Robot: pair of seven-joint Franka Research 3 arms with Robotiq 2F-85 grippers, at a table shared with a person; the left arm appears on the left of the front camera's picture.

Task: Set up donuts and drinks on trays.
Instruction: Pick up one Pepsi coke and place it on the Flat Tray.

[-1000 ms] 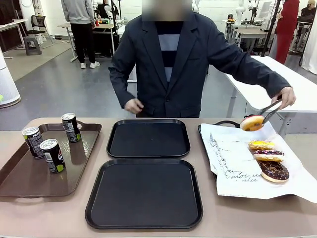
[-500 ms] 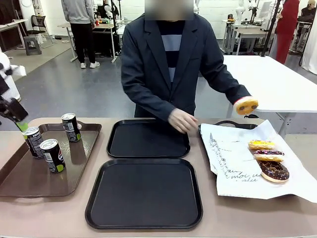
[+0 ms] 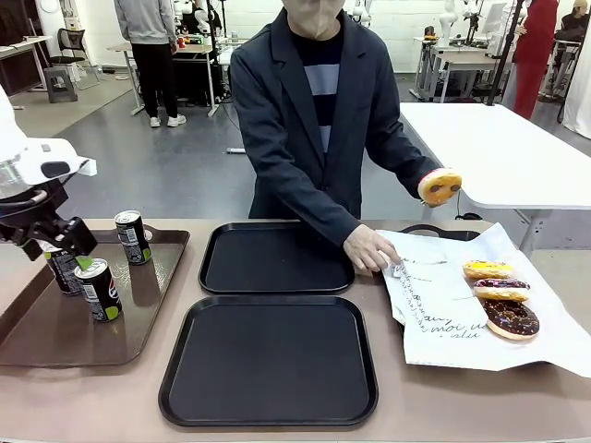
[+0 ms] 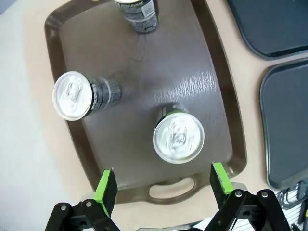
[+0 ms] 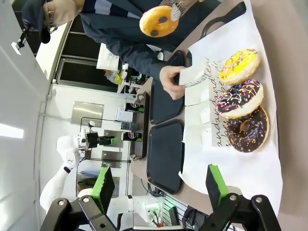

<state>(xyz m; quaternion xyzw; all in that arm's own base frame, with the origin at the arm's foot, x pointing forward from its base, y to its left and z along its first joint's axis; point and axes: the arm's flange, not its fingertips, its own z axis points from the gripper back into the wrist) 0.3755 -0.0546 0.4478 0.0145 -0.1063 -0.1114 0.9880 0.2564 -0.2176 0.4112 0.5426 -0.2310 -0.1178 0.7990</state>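
Three black drink cans stand on a brown tray (image 3: 37, 332): one at the back (image 3: 132, 237), one in front (image 3: 98, 289), and one (image 3: 57, 269) partly hidden behind my left gripper (image 3: 66, 251). From above, the left gripper (image 4: 162, 182) hangs open over the front can (image 4: 178, 137), apart from it. Two black trays, far (image 3: 276, 257) and near (image 3: 269, 360), lie bare. The person holds a yellow-glazed donut (image 3: 440, 185) (image 5: 159, 20) in the air above the table's right side. My right gripper (image 5: 159, 185) stands open off to the side of the paper sheet.
A white printed paper sheet (image 3: 434, 305) at the right carries three sprinkled donuts: yellow (image 3: 488, 269), chocolate with sprinkles (image 3: 501, 289), dark chocolate (image 3: 511, 317). The person's other hand (image 3: 372, 249) rests on the sheet's far left edge. Other people stand far behind.
My left arm came in from the left and now hangs over the cans. The person swung the donut from the right toward the middle and lowered the other hand onto the paper.
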